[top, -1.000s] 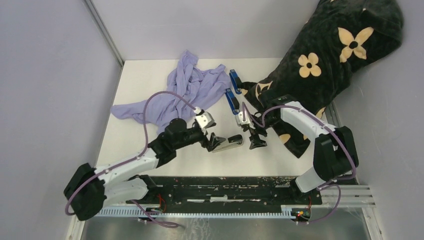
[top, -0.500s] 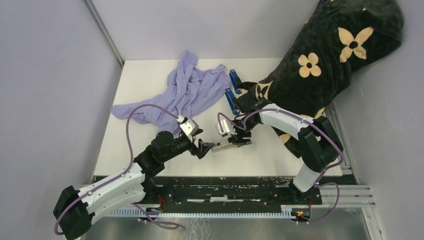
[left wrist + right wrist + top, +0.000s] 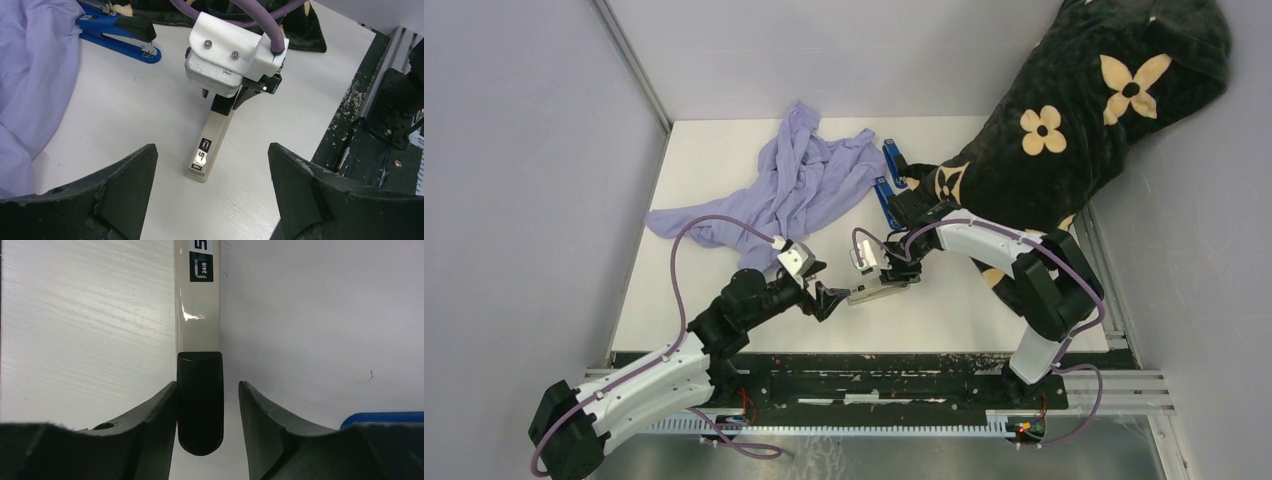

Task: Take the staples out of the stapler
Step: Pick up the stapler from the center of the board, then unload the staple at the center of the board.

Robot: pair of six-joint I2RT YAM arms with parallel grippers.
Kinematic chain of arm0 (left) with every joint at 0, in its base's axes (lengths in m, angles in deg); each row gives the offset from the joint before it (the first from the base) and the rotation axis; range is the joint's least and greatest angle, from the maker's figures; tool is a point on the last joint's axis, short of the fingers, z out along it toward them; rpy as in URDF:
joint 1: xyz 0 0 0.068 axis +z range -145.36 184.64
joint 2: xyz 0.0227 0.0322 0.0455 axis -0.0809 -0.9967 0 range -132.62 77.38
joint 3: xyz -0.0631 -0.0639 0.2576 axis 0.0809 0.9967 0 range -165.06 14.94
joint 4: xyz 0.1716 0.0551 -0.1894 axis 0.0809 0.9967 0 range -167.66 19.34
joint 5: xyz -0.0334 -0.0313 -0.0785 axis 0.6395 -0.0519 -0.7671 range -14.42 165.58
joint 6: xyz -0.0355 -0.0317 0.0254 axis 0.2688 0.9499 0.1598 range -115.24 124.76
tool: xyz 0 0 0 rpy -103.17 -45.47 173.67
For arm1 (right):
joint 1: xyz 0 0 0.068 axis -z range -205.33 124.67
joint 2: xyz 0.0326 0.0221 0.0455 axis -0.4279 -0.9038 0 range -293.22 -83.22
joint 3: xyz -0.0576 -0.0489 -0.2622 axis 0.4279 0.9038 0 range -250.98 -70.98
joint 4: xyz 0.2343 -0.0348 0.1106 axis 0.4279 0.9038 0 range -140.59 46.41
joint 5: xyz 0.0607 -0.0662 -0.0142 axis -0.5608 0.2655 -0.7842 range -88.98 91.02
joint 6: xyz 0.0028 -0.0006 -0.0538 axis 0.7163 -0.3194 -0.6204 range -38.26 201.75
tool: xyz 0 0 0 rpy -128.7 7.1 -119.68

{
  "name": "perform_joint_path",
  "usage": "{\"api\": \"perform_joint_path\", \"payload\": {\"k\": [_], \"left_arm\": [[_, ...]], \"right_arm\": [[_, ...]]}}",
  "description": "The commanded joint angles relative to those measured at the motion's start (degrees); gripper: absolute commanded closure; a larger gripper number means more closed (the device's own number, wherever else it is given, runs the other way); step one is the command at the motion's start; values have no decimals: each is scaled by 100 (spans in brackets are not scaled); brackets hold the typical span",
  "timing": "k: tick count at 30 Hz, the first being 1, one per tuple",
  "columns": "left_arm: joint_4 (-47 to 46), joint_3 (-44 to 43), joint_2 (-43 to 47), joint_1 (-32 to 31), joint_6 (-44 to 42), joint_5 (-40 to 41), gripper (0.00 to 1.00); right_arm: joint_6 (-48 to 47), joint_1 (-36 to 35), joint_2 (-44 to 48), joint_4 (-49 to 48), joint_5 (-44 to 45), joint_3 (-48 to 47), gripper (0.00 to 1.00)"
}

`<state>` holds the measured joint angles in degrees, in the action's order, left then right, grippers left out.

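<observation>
Lying flat on the white table (image 3: 984, 312), the beige stapler (image 3: 207, 145) sits between both grippers; its staples are hidden. The right gripper (image 3: 207, 387) straddles its black front end, half-closed, one finger touching, the other just apart. The left gripper (image 3: 212, 150) gapes wide at its rear end, holding nothing.

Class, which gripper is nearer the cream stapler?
Right. The right gripper straddles the black end of the cream stapler; the left gripper hangs open at its opposite end, not touching.
</observation>
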<state>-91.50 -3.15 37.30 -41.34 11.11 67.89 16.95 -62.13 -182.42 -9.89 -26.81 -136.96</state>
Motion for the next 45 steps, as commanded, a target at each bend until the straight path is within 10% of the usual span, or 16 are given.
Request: {"api": "perform_joint_path", "payload": {"k": [1,11,20,35,45], "left_arm": [[-421,7,65,21,251,-63,12],[-854,216,42,20,254,-290,13],[-2176,313,-459,24,275,-436,13],[-6548,-561,-3304,1035,1536,-2529,8],[-7593,-1581,-4500,1373,2304,-3012,8]], "right_arm": [[34,-62,-20,-160,102,6,46],[516,160,184,249,-289,-460,99],[1047,1289,1156,403,-2023,-565,99],[5206,2323,2194,-3008,-3854,-410,99],[7564,2316,2306,-5205,-4408,-500,99]]}}
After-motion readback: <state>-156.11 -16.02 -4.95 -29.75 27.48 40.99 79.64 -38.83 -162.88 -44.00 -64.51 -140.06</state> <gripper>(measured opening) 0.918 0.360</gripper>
